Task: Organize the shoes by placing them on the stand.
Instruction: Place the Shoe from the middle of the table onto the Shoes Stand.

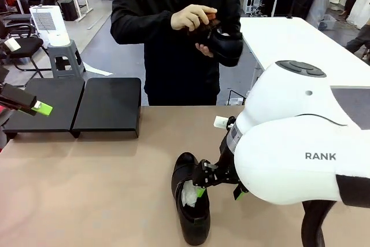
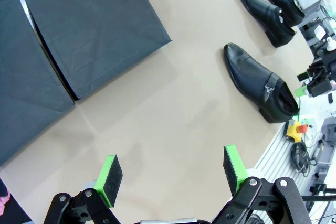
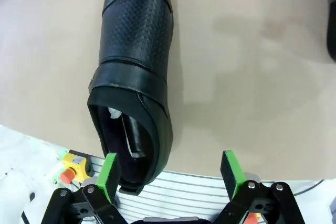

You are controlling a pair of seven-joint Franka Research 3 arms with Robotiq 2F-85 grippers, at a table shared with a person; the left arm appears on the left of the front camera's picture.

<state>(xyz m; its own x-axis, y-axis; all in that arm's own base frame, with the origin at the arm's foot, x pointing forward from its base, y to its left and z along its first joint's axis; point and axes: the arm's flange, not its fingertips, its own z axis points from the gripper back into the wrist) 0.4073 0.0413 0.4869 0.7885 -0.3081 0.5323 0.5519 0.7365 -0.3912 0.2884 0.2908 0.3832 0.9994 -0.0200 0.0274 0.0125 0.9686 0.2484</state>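
Observation:
A glossy black shoe [image 1: 191, 201] [image 3: 137, 56] lies on the tan table with white paper inside it. My right gripper [image 1: 218, 186] [image 3: 169, 171] is open at its heel, and the heel rim sits just inside the left pad. Across the table a person holds another shoe [image 1: 225, 44] in one hand and a brown object in the other. The black stand [image 1: 107, 108] [image 2: 89, 24], two flat platforms side by side, sits at the far left. My left gripper [image 1: 34, 105] [image 2: 170, 174] hangs open and holds nothing by the stand. The left wrist view shows that same shoe [image 2: 260, 85] and two more shoes [image 2: 268, 11] beyond it.
A grey stool [image 1: 63, 56] carrying a white appliance stands behind the stand. A white table [image 1: 300, 39] is at the back right. A yellow box with a red button [image 3: 71, 163] sits off the table's near edge. My right arm's white bulk [image 1: 300, 143] covers the right front.

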